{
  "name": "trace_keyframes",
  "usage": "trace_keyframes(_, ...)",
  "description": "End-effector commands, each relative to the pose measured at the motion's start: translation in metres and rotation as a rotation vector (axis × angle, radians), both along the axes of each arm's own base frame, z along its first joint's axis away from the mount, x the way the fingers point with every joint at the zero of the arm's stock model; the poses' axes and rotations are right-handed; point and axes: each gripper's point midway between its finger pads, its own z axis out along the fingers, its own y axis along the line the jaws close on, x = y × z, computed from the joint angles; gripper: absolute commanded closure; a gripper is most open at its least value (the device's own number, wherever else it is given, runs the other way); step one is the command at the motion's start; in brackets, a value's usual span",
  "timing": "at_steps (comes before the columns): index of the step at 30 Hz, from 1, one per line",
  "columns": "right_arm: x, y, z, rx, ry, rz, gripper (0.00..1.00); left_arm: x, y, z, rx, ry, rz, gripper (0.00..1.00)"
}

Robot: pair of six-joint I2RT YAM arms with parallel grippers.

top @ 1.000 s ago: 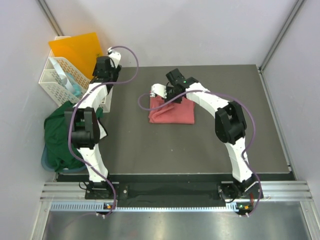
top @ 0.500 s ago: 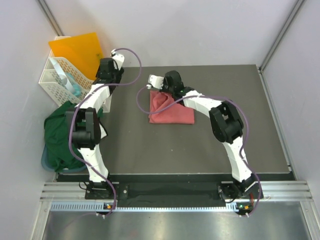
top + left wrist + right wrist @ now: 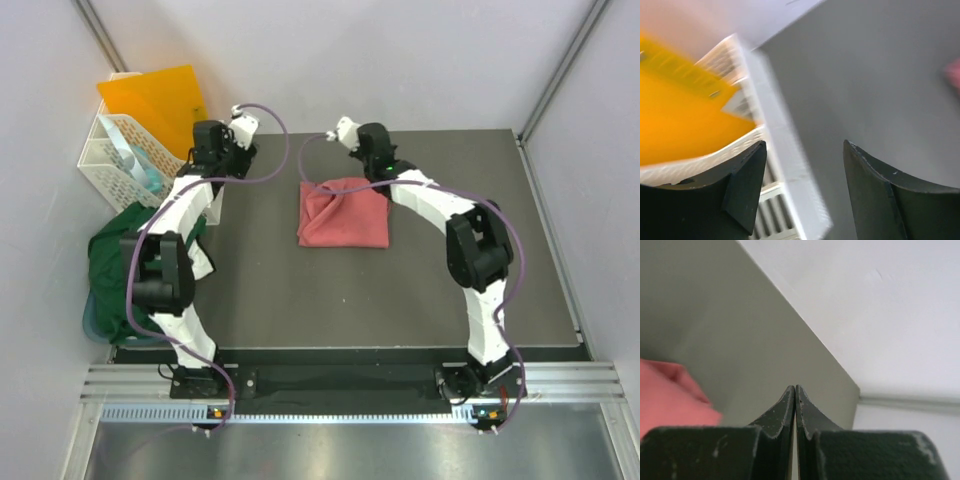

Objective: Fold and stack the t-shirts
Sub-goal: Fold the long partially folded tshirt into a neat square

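**A:** Where do you have room to move?

**B:** My right gripper (image 3: 795, 390) hangs just inside the table's (image 3: 450, 290) far edge, with the back wall close behind it. My left gripper (image 3: 804, 147) is at the far-left corner, over the rim of the white basket (image 3: 785, 150) that holds the orange folder (image 3: 680, 115). The salmon-pink t-shirt (image 3: 343, 212) lies well apart from the right and near edges.

**A:** What has changed?

**B:** A second ago my right gripper sat over the pink shirt's far-left corner. Now it is beyond the shirt's far side, apart from the cloth. My left wrist has turned a little and kept to its corner.

**A:** And your grips?

**B:** My right fingers are pressed together with nothing between them. My left jaws stand apart, holding nothing.

**A:** How do the shirts lie?

**B:** The pink one is folded to a rough rectangle near the middle of the far edge. Its long axis runs along that edge and its left side is rumpled. I cannot tell where the collar points. The dark green t-shirt (image 3: 115, 275) is a crumpled heap in the blue tub beside the basket, with no clear axis.
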Motion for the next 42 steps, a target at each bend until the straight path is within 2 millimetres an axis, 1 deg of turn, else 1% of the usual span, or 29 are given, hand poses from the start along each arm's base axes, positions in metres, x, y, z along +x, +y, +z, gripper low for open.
trace_keyframes(1, 0.002, -0.119, 0.049, 0.096, -0.072, -0.344, 1.00, -0.059, -0.099, 0.023, -0.185, 0.089, -0.498, 0.53)
trace_keyframes(2, -0.001, -0.133, 0.048, 0.105, -0.050, -0.377, 1.00, -0.073, -0.121, 0.024, -0.239, 0.123, -0.605, 0.71)
trace_keyframes(3, 0.000, -0.148, 0.050, 0.114, -0.041, -0.401, 1.00, -0.082, -0.134, 0.022, -0.258, 0.159, -0.658, 0.84)
trace_keyframes(4, 0.002, -0.172, 0.056, 0.125, -0.042, -0.443, 1.00, -0.088, -0.157, 0.024, -0.275, 0.180, -0.724, 1.00)
trace_keyframes(5, -0.003, -0.183, 0.050, 0.116, 0.001, -0.463, 1.00, -0.102, -0.170, 0.019, -0.302, 0.242, -0.773, 1.00)
trace_keyframes(6, -0.003, -0.190, 0.049, 0.118, 0.017, -0.466, 1.00, -0.105, -0.187, 0.021, -0.332, 0.255, -0.841, 1.00)
trace_keyframes(7, -0.005, -0.206, 0.054, 0.121, 0.017, -0.488, 1.00, -0.116, -0.210, 0.021, -0.349, 0.278, -0.904, 1.00)
trace_keyframes(9, -0.009, -0.216, 0.054, 0.103, 0.033, -0.483, 1.00, -0.124, -0.237, 0.015, -0.400, 0.324, -0.986, 1.00)
trace_keyframes(10, -0.013, -0.223, 0.054, 0.095, 0.041, -0.486, 1.00, -0.133, -0.258, 0.012, -0.409, 0.346, -1.030, 1.00)
trace_keyframes(11, -0.014, -0.225, 0.056, 0.078, 0.041, -0.477, 1.00, -0.135, -0.271, 0.008, -0.430, 0.367, -1.044, 1.00)
trace_keyframes(12, -0.016, -0.229, 0.054, 0.069, 0.049, -0.476, 1.00, -0.132, -0.283, -0.001, -0.447, 0.388, -1.069, 1.00)
trace_keyframes(13, -0.018, -0.230, 0.055, 0.061, 0.052, -0.476, 1.00, -0.141, -0.302, -0.004, -0.457, 0.404, -1.119, 1.00)
trace_keyframes(14, -0.019, -0.232, 0.056, 0.048, 0.053, -0.471, 1.00, -0.143, -0.312, -0.009, -0.462, 0.419, -1.133, 1.00)
trace_keyframes(15, -0.019, -0.232, 0.057, 0.045, 0.053, -0.470, 1.00, -0.140, -0.320, -0.022, -0.464, 0.445, -1.141, 1.00)
trace_keyframes(16, -0.019, -0.233, 0.058, 0.044, 0.052, -0.467, 1.00, -0.146, -0.331, -0.027, -0.461, 0.457, -1.169, 1.00)
trace_keyframes(19, -0.020, -0.233, 0.064, 0.044, 0.044, -0.461, 1.00, -0.146, -0.346, -0.055, -0.435, 0.494, -1.178, 1.00)
trace_keyframes(21, -0.021, -0.233, 0.066, 0.048, 0.039, -0.463, 1.00, -0.139, -0.348, -0.076, -0.406, 0.512, -1.146, 1.00)
trace_keyframes(22, -0.022, -0.233, 0.067, 0.052, 0.037, -0.463, 1.00, -0.133, -0.349, -0.080, -0.390, 0.496, -1.128, 1.00)
trace_keyframes(23, -0.023, -0.232, 0.067, 0.056, 0.038, -0.459, 1.00, -0.123, -0.345, -0.089, -0.349, 0.483, -1.082, 1.00)
trace_keyframes(24, -0.024, -0.232, 0.064, 0.054, 0.046, -0.459, 1.00, -0.118, -0.344, -0.099, -0.328, 0.482, -1.057, 1.00)
trace_keyframes(26, -0.026, -0.233, 0.062, 0.056, 0.051, -0.461, 1.00, -0.098, -0.336, -0.106, -0.268, 0.422, -0.995, 1.00)
trace_keyframes(27, -0.028, -0.233, 0.058, 0.052, 0.060, -0.461, 1.00, -0.096, -0.332, -0.112, -0.255, 0.416, -0.980, 1.00)
trace_keyframes(29, -0.028, -0.231, 0.057, 0.058, 0.061, -0.459, 1.00, -0.082, -0.325, -0.109, -0.248, 0.368, -0.945, 1.00)
trace_keyframes(31, -0.027, -0.231, 0.055, 0.062, 0.064, -0.462, 1.00, -0.074, -0.317, -0.107, -0.249, 0.356, -0.920, 1.00)
trace_keyframes(33, -0.026, -0.230, 0.058, 0.069, 0.058, -0.460, 1.00, -0.068, -0.312, -0.106, -0.238, 0.344, -0.896, 1.00)
trace_keyframes(35, -0.024, -0.228, 0.057, 0.071, 0.060, -0.457, 1.00, -0.063, -0.303, -0.111, -0.210, 0.337, -0.881, 1.00)
trace_keyframes(39, -0.021, -0.223, 0.057, 0.080, 0.064, -0.448, 1.00, -0.050, -0.281, -0.128, -0.146, 0.297, -0.798, 1.00)
trace_keyframes(40, -0.022, -0.222, 0.056, 0.081, 0.066, -0.448, 1.00, -0.041, -0.270, -0.131, -0.121, 0.281, -0.743, 1.00)
trace_keyframes(42, -0.023, -0.219, 0.052, 0.081, 0.077, -0.440, 1.00, -0.038, -0.259, -0.140, -0.113, 0.285, -0.712, 1.00)
